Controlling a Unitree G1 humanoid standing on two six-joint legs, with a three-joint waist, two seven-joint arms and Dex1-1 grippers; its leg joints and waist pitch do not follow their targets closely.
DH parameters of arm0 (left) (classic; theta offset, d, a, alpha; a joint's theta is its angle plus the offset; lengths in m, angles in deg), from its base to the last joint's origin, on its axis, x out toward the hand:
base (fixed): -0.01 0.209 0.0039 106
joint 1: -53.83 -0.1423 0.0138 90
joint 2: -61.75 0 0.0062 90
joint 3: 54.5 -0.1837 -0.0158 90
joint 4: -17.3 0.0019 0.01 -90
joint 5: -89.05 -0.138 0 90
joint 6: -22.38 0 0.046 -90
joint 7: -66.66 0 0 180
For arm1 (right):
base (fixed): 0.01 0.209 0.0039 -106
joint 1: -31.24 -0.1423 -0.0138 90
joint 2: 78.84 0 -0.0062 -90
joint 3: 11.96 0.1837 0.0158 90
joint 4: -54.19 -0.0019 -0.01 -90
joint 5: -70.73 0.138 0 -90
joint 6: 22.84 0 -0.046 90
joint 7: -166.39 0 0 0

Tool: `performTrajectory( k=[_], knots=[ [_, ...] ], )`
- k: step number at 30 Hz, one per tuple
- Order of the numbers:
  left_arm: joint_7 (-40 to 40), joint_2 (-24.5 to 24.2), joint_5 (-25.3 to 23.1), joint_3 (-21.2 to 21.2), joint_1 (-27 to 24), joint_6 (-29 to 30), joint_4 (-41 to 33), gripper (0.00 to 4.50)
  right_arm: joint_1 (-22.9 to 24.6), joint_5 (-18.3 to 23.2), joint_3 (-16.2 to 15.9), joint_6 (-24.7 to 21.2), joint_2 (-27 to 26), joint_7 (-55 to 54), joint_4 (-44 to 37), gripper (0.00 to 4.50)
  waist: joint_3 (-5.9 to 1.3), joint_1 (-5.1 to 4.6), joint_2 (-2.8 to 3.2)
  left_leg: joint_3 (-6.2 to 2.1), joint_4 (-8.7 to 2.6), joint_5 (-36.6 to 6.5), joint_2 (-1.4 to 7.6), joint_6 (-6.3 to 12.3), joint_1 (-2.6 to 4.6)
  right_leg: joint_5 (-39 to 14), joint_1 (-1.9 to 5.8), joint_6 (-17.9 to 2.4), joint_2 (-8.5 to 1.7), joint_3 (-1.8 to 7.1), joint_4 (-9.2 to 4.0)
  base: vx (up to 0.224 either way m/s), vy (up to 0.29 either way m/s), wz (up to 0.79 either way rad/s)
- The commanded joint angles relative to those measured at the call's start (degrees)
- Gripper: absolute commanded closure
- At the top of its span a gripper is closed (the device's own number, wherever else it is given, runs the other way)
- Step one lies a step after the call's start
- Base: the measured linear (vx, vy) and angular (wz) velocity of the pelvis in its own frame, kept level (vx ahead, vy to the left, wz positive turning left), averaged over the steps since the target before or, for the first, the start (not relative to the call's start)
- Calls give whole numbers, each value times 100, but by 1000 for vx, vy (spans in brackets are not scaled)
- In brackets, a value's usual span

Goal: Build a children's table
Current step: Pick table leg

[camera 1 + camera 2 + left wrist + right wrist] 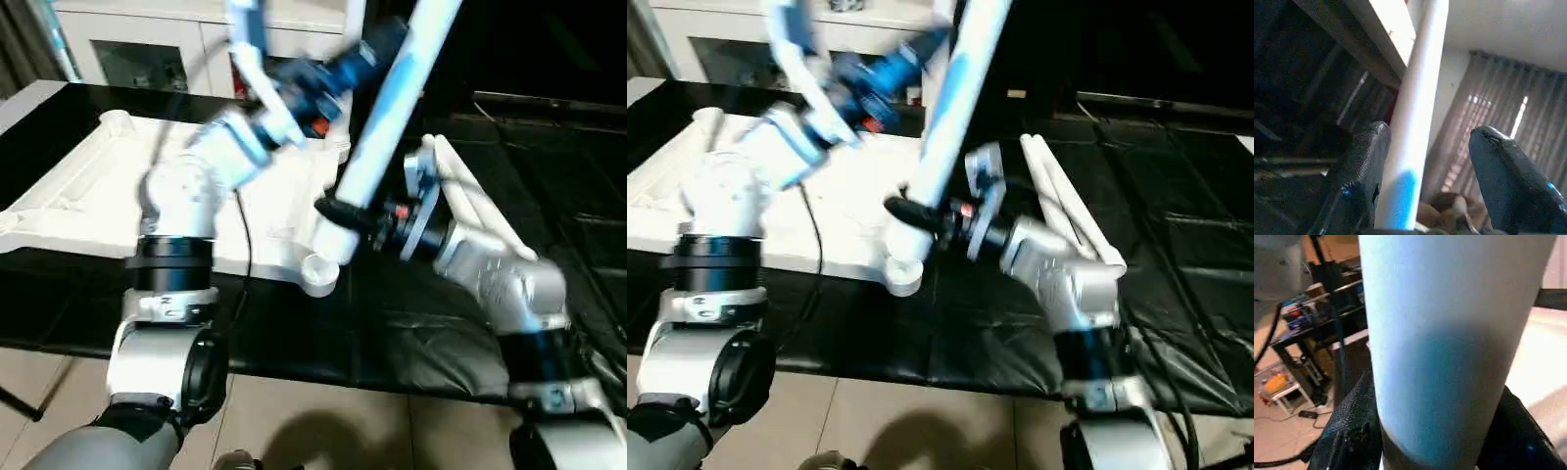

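- Tabletop (69,211) lying ribbed side up on the black work surface (431,343), round corner socket (319,272) at the near edge.
- White cabinet (137,44) with glass doors standing beyond the far edge.
- Leg (377,137) tilted steeply, lower end held in the air above that near corner socket, upper end leaning away past the frame's top.
- Two spare legs (1068,211) resting side by side on the black surface, just behind the right forearm.
- Right gripper (338,211) clamped around the leg low down, above the socket; black fingers (1352,431) pressed to both sides of the shaft.
- Left gripper (367,54) up high along the same leg, jaws spread wider than the shaft; one finger (1364,171) alongside the leg, the other finger (1508,181) standing clear with a gap.
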Motion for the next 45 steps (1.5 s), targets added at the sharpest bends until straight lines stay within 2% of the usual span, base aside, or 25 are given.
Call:
performTrajectory(
  k=[1,4,5,6,7,8,9,10,12,16,22,29,32,33,34,35,36,38,39,40,41,42,43,44,45],
  knots=[
    [-458,-112,-185,127,0,-179,75,155,2,-76,42,104,-53,-154,-176,256,-485,5,0,3,-346,-1025,40,-38,86,-1141,379,-1065,-342,188,-412,0,0,0],
    [-683,-163,-358,133,39,-260,215,155,-13,-132,13,154,-62,-190,-159,256,-467,-24,11,6,-355,-1100,34,-71,98,-1439,352,-879,-336,191,-465,0,0,0],
    [-1276,-378,-1193,-195,127,-531,740,155,-76,-516,-211,513,-43,-276,-19,256,-476,-7,-77,0,-366,-1088,52,-72,90,-1495,349,-772,-345,188,-476,0,0,0],
    [-1367,-495,-1617,-497,128,-632,907,155,-102,-663,-290,659,-62,-332,56,256,-463,2,-21,-22,-388,-1163,54,-116,117,-1707,318,-532,-338,189,-491,0,0,0],
    [-1315,-571,-1885,-785,105,-651,975,155,-132,-789,-351,760,-94,-429,145,256,-454,-16,-17,-22,-392,-1182,52,-151,107,-1744,324,-468,-338,194,-479,0,0,0],
    [-1180,-601,-2103,-1105,72,-671,970,155,-153,-903,-430,859,-124,-489,224,256,-461,-12,-71,-8,-394,-1151,51,-164,120,-1828,309,-409,-353,198,-505,0,0,0],
    [-1133,-603,-2148,-1188,61,-672,957,155,-158,-933,-452,885,-132,-504,244,256,-469,2,-50,-20,-397,-1106,62,-176,121,-1808,307,-451,-376,202,-479,0,0,0],
    [-1075,-605,-2202,-1290,47,-673,942,155,-163,-969,-478,918,-141,-523,268,256,-485,27,-15,-9,-381,-993,87,-196,134,-1469,289,-695,-384,211,-439,0,0,0],
    [-864,-527,-2234,-1535,65,-643,859,155,-181,-1059,-549,987,-193,-586,346,256,-497,43,-22,-7,-376,-853,85,-159,103,-965,322,-942,-388,202,-381,0,0,0],
    [-641,-432,-2066,-1692,186,-572,619,155,-265,-1269,-559,1108,-252,-854,616,256,-510,29,-15,3,-361,-695,67,-111,78,-387,359,-1209,-387,195,-318,0,0,0],
    [-413,-372,-2281,-1948,104,-762,456,155,-334,-1461,-506,1329,-309,-1036,927,257,-485,3,-5,11,-368,-879,60,-64,87,-702,369,-1169,-393,200,-379,0,0,0],
    [-140,-386,-2372,-2179,-144,-960,260,155,-319,-1524,-461,1466,-307,-1142,1005,257,-483,-2,-29,15,-373,-900,70,-68,97,-817,365,-1130,-392,203,-377,0,0,0],
    [-411,-756,-2884,-2141,-129,-1256,903,155,-266,-1484,-98,1631,-333,-1557,1091,257,-476,-11,-20,20,-379,-974,68,-94,117,-960,339,-1093,-382,206,-396,0,0,0],
    [-411,-756,-2884,-2141,-129,-1256,903,155,-266,-1484,-98,1631,-333,-1557,1091,257,-475,-18,-21,17,-390,-987,63,-112,113,-1023,342,-1014,-378,206,-404,0,0,0],
    [-302,-1002,-3166,-2264,-183,-1447,1097,155,-177,-1453,35,1631,-319,-1666,1038,257,-477,-12,31,6,-389,-993,60,-139,112,-1026,342,-1003,-379,205,-394,0,0,0],
    [-197,-1115,-3262,-2340,-218,-1517,1154,155,-121,-1448,75,1628,-307,-1697,1001,257,-480,-26,11,5,-395,-1020,59,-151,112,-1043,343,-924,-371,207,-406,0,0,0],
    [-39,-1284,-3407,-2453,-270,-1622,1239,155,-37,-1440,135,1624,-288,-1744,945,257,-482,-23,48,-2,-399,-1028,56,-179,123,-1026,333,-887,-375,208,-425,0,0,0],
    [146,-1467,-3553,-2579,-332,-1733,1321,155,58,-1437,195,1618,-268,-1788,881,257,-494,-32,43,-10,-405,-983,59,-221,118,-891,351,-902,-375,205,-395,0,0,0],
    [691,-1769,-3702,-2863,-459,-1830,1390,155,234,-1466,231,1615,-223,-1838,776,257,-494,-32,130,-22,-404,-969,56,-228,123,-860,343,-912,-377,206,-390,0,0,0],
    [1477,-2153,-3873,-3269,-619,-1969,1481,155,456,-1477,273,1583,-181,-1920,648,257,-508,-60,121,-14,-404,-948,50,-254,117,-598,359,-1002,-354,205,-351,0,0,0],
    [1477,-2153,-3873,-3269,-619,-1969,1481,155,456,-1477,273,1583,-181,-1920,648,257,-514,-43,111,-21,-406,-909,51,-224,133,-588,348,-1001,-368,205,-383,0,0,0],
    [1477,-2153,-3873,-3269,-619,-1969,1481,155,456,-1477,273,1583,-181,-1920,648,257,-508,-83,114,-3,-410,-911,50,-220,112,-459,353,-1098,-352,210,-340,0,0,0],
    [1805,-2304,-3967,-3455,-669,-2063,1560,155,537,-1478,295,1575,-165,-1966,602,257,-510,-72,141,2,-402,-987,54,-219,143,-495,333,-1148,-360,208,-367,0,0,0],
    [2075,-2430,-4124,-3651,-670,-2244,1733,155,598,-1482,310,1561,-155,-2001,557,257,-509,-80,174,0,-399,-1025,54,-233,134,-488,343,-1181,-364,212,-346,0,0,0],
    [2295,-2527,-4250,-3811,-666,-2371,1892,155,642,-1496,314,1551,-144,-2026,520,257,-496,-78,157,0,-410,-1085,50,-228,137,-582,336,-1173,-362,211,-383,0,0,0]
  ],
)
